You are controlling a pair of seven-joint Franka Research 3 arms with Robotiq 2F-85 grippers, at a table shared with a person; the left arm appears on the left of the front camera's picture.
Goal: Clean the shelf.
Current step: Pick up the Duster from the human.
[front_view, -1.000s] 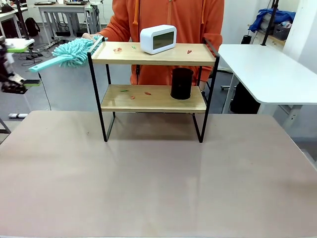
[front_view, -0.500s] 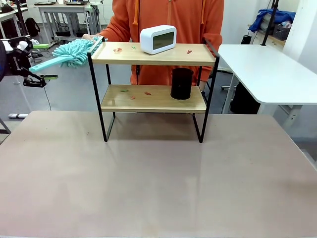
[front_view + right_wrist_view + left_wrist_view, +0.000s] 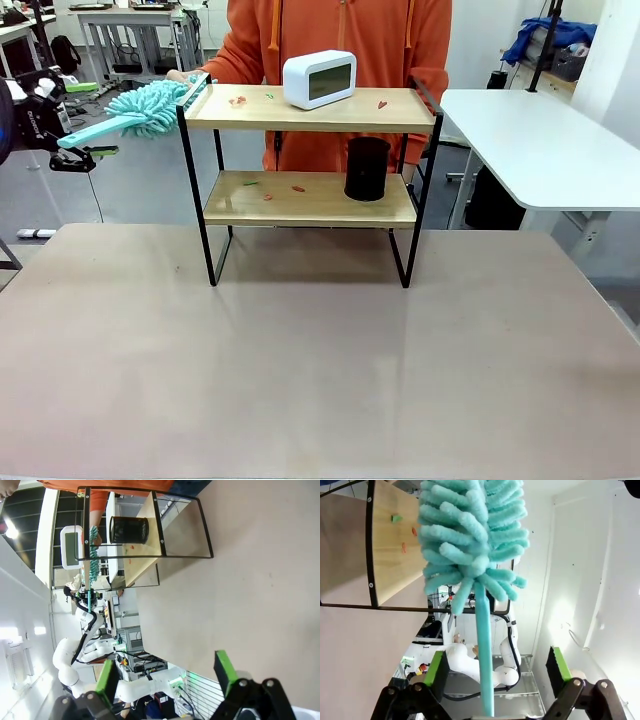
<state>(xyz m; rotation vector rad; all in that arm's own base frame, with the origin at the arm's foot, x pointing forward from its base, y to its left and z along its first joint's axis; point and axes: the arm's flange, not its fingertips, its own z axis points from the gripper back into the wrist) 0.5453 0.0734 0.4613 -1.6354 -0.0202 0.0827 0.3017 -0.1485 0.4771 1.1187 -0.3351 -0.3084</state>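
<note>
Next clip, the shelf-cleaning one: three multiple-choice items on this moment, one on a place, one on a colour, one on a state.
1. Where does the white digital clock stand?
A) on the top board of the shelf
B) on the lower board
C) on the table

2. What colour is the duster?
A) yellow
B) teal
C) red

3. How does the left end effector stand?
A) shut on the clock
B) open, with the duster's handle between its fingers
C) shut, with nothing in it

Answers:
1 A: the front view shows the clock resting on the upper wooden board.
2 B: both the fluffy head and the handle are teal.
3 B: the left wrist view shows a gap between each green pad and the handle.
</note>
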